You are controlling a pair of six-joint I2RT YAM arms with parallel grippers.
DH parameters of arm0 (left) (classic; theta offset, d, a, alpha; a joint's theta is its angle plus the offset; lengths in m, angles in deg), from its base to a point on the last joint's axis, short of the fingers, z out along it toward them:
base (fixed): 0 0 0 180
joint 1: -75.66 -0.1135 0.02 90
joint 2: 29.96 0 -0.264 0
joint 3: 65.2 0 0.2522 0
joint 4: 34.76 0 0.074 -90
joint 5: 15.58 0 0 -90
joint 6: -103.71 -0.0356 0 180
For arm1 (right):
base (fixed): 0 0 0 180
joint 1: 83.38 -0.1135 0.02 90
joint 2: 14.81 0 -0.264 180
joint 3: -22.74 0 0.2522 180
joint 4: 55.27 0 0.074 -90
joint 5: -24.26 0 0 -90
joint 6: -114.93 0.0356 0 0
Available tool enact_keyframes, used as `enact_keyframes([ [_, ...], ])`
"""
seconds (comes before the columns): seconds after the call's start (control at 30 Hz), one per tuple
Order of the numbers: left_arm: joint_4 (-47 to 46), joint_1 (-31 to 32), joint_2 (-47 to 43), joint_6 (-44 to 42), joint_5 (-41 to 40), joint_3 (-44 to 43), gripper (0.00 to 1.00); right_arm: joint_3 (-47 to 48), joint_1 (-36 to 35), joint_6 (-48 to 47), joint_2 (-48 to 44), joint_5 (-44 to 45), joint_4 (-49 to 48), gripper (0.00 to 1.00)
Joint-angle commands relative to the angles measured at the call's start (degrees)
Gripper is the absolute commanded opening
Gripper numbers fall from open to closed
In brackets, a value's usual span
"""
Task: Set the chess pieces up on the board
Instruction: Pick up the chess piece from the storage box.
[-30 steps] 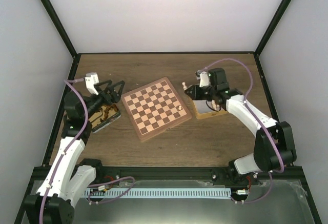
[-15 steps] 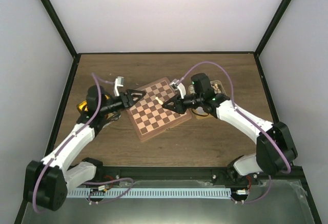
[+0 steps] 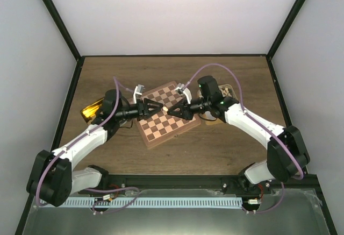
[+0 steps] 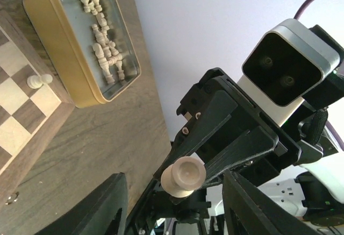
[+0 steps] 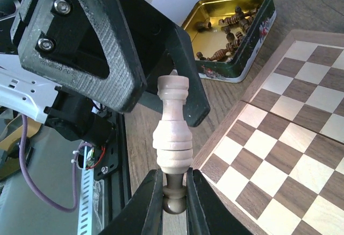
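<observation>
Right tool (image 5: 173, 194) pinching a pale chess piece (image 5: 172, 133) by its head, holding it above the middle of the chessboard (image 3: 159, 128), left tool (image 3: 160, 107) standing half open, its jaws flanking that piece with gaps

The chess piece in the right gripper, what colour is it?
The chess piece is pale cream; the right wrist view shows it best.
</observation>
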Motion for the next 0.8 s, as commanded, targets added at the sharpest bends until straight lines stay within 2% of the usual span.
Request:
enact_keyframes([
  [0.0,-3.0,0.9,1.4,0.1,1.3,-1.2,0.47,2.9,-0.5,-1.3,0.4,-2.0,0.3,0.05],
  [0.1,-4.3,0.9,1.6,0.5,0.6,-1.3,0.4,3.1,-0.6,-1.2,0.6,-2.5,0.3,0.05],
  [0.33,-9.0,1.0,1.6,1.4,-0.7,-0.8,0.34,2.8,-0.5,-1.8,1.0,-2.9,1.1,0.05],
  [0.47,-10.1,1.4,2.5,1.9,-0.4,-0.4,0.19,2.7,-0.5,-1.1,1.0,-2.2,0.9,0.05],
  [0.63,-9.0,1.6,1.6,1.1,-1.1,0.1,0.05,2.3,-0.5,2.0,1.4,0.7,0.4,0.04],
  [0.77,-5.5,1.6,0.4,-2.7,-3.6,-0.1,0.04,0.9,-0.4,5.3,0.7,7.7,-0.1,0.04],
])
